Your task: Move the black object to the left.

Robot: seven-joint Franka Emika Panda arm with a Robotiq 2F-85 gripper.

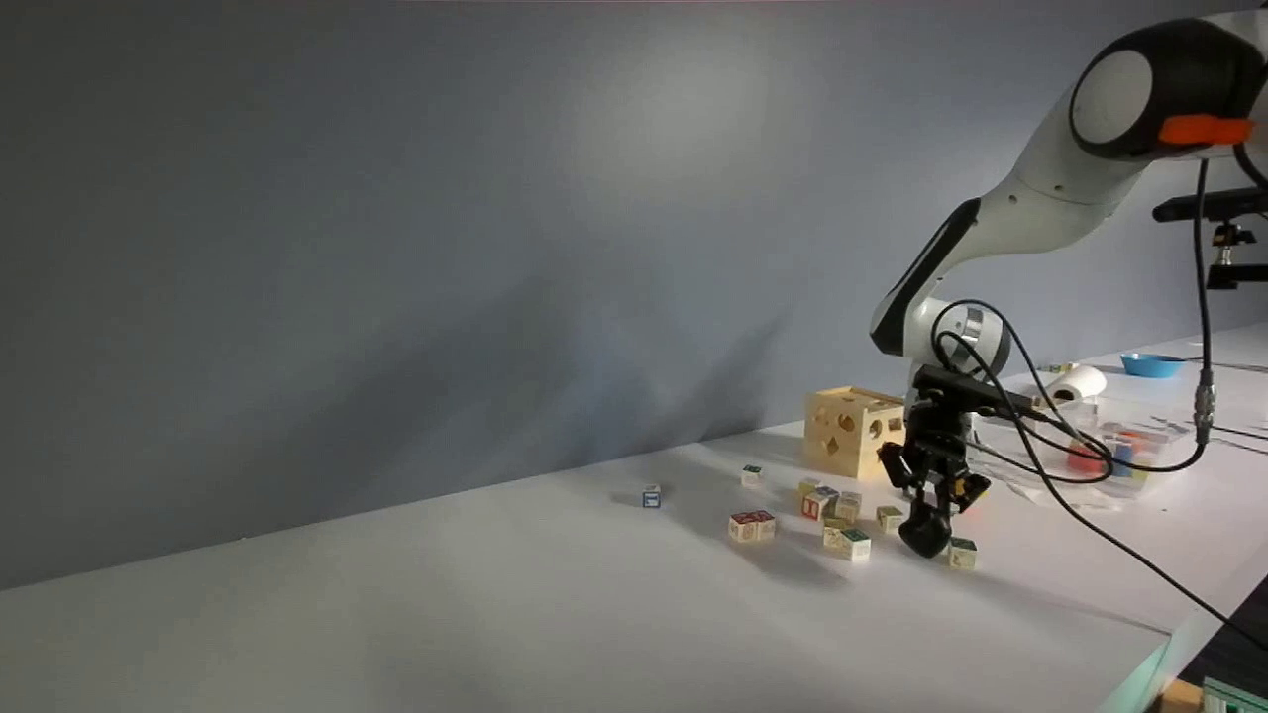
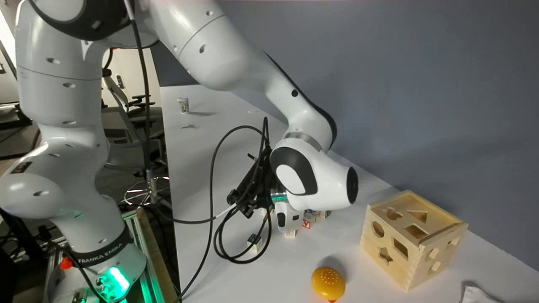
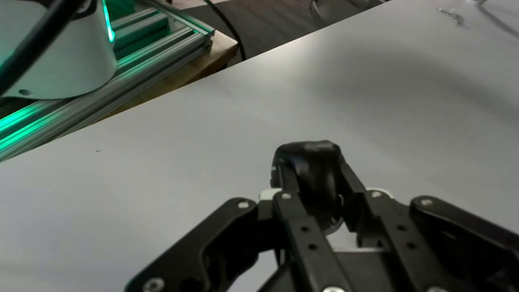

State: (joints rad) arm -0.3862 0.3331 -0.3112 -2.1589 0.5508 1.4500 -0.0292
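The tool (image 3: 319, 180), clamped on the rounded black object (image 3: 309, 156) near a green-topped letter block (image 1: 962, 555), should move left, clearing that block.

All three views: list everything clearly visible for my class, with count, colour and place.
Black object: one, black, between fingers
Letter blocks: at least nine, pale, on table
Wooden box: one, tan, near wall
Rounded piece: one, orange, near box
Paper roll: one, white, on table
Clear bin: one, transparent, near roll
Bowl: one, blue, on table
Cup: one, pale, on table
Chair: at least one, grey, beyond table
Table: one, white, beside wall
Wall: one, grey, behind table
Rails: several, silver, by arm
Cables: several, black, along arm
Arm: one, mostly white, over table
Fingers: two, black, closed on black object
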